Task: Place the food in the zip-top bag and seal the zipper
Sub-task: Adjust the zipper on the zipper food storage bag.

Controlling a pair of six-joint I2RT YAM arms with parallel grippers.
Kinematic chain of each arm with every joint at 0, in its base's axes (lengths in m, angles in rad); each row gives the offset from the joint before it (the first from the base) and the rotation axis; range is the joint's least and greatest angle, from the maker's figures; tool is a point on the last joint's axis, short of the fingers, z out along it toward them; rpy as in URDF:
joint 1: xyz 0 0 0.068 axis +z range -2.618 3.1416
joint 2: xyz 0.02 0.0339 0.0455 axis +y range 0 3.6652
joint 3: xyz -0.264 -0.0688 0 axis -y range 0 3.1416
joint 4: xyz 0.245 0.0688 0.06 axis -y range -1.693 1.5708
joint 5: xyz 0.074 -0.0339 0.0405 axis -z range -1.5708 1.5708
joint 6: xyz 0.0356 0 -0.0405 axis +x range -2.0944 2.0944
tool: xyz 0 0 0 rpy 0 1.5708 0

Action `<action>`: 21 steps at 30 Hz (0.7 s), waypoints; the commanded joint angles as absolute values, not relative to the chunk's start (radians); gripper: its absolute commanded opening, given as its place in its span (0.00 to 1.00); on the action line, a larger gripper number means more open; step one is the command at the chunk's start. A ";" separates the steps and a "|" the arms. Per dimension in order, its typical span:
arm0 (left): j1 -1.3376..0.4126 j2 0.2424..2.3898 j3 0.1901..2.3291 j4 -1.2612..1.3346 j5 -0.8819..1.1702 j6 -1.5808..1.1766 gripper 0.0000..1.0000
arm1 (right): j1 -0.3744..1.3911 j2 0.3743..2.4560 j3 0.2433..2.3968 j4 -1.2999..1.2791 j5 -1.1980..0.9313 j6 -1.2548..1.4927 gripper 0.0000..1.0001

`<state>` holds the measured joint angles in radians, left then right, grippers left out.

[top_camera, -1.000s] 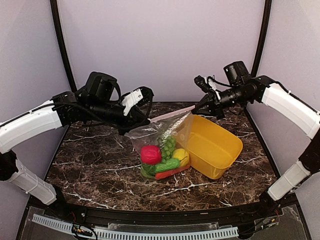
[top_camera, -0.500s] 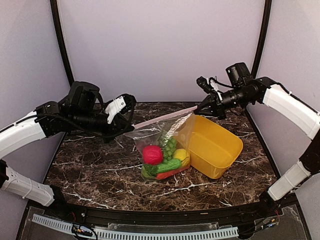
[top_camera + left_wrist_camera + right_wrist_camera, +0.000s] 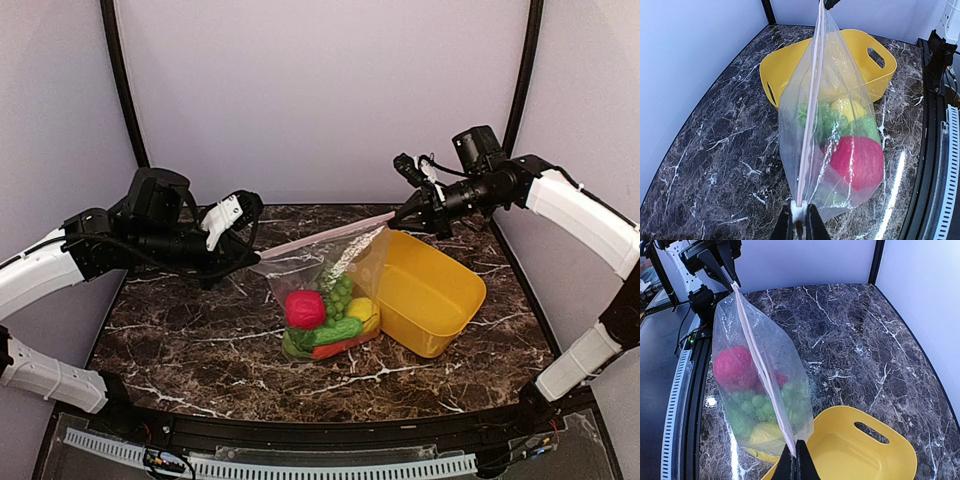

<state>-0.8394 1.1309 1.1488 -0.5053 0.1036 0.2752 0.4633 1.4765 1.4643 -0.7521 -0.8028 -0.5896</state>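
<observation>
- Zip-top bag (image 3: 292, 272) is strung taut between the two grippers. Its belly sits on the bench (image 3: 180, 330), right up against the left wall of the yellow basket (image 3: 440, 300).
- Zipper (image 3: 330, 236) runs as a straight pinkish line, lower at the left end and higher at the right. In both wrist views it reads as a single strip, with both sides together along all I can see.
- Left gripper (image 3: 799, 227) is pinched on the left end of the zipper. A small white piece (image 3: 799, 211) of the strip sits between its fingers.
- Right gripper (image 3: 795, 460) is pinched tight on the zipper's other end, at the bag's upper right corner above the basket rim.
- Food is all inside the bag, piled at the bottom:
  - red ball (image 3: 301, 309) on the left
  - grape bunch (image 3: 338, 292) above the middle
  - lemon (image 3: 362, 312) on the right
  - cucumber (image 3: 336, 329) lying across
  - carrot (image 3: 342, 346) under it at the front edge
- Something leafy and green shows at the bag's lower left, but it's too blurred through the plastic to say more.
- Basket interior shows only yellow plastic.
</observation>
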 commanded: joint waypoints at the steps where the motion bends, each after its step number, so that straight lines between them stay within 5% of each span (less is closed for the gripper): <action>1: -0.819 1.098 1.121 -0.643 0.045 0.259 0.01 | 0.414 1.432 1.450 -0.715 -0.729 -0.576 0.00; 6: -0.818 1.096 1.116 -0.611 0.037 0.244 0.05 | 0.414 1.429 1.438 -0.717 -0.749 -0.582 0.00; 9: -0.819 1.098 1.105 -0.565 0.085 0.229 0.05 | 0.415 1.436 1.437 -0.746 -0.819 -0.603 0.35; 12: -0.819 1.105 1.103 -0.506 0.129 0.211 0.05 | 0.421 1.450 1.441 -0.774 -0.878 -0.617 0.56; 21: -0.819 1.150 1.120 -0.437 0.218 0.191 0.06 | 0.498 1.514 1.506 -0.822 -0.835 -0.643 0.67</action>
<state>-0.8223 1.1366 1.1175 -0.4732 0.1661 0.2127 0.4587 1.4727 1.4528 -0.8013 -0.8528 -0.6315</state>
